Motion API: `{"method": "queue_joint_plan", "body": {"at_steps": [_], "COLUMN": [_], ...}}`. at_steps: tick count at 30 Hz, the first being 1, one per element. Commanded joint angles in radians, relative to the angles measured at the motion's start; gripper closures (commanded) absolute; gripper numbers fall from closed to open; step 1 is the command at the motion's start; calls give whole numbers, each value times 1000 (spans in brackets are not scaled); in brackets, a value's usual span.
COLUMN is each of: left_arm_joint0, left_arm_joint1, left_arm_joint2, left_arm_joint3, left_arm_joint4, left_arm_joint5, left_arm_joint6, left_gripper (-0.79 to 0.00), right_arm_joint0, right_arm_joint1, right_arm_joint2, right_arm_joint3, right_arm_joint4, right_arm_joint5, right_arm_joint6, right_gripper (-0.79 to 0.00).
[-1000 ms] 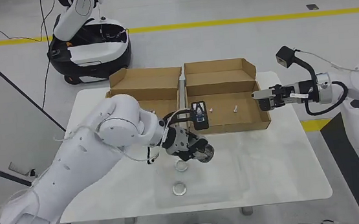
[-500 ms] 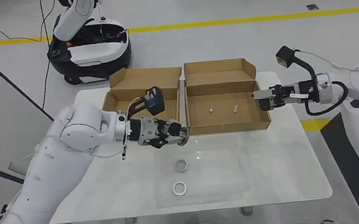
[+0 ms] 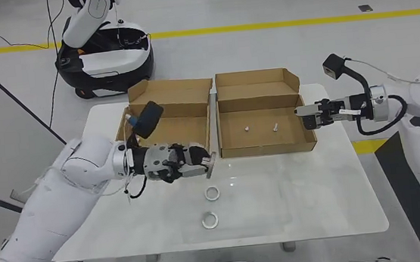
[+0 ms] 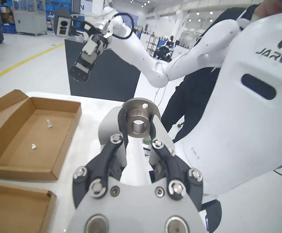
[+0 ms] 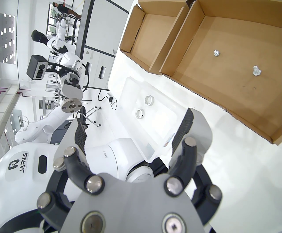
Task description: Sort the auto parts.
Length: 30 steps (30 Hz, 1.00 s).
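Your left tool (image 4: 138,124) grips the flanged silver metal bushing (image 4: 141,105), bore pointing right. The left-hand brown cardboard box (image 3: 179,128) lies just far-left.

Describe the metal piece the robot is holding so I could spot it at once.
On the white table, look along the near edge of the two cardboard boxes, where the left gripper is shut on a flanged bushing. Unlike the two plain rings nearby, it has a short hollow sleeve on a wide round flange.
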Motion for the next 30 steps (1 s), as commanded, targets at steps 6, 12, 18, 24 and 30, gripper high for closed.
{"method": "queue_joint_plan", "body": {"at_steps": [6,12,18,24,30], "left_arm_joint0": [45,100,145,145,145], "left_arm_joint1": [11,-3,-24,-24,-24], "left_arm_joint2": [-53,-130,-199,-199,-199], "left_arm_joint3": [-43,-113,-153,-153,-153], "left_arm_joint4": [-211,-334,-394,-394,-394], "left_arm_joint5": [0,0,0,0,0], "left_arm_joint6": [0,0,0,0,0], "left_gripper": [0,0,0,0,0], "right_arm_joint0": [0,0,0,0,0], "right_arm_joint1": [0,0,0,0,0], "right_arm_joint2": [0,0,0,0,0], "right_arm_joint3": [0,0,0,0,0], "right_arm_joint4": [0,0,0,0,0], "right_arm_joint5": [0,0,0,0,0], "right_arm_joint6": [0,0,0,0,0], "right_gripper": [-785,-785,-785,-785,-785]}}
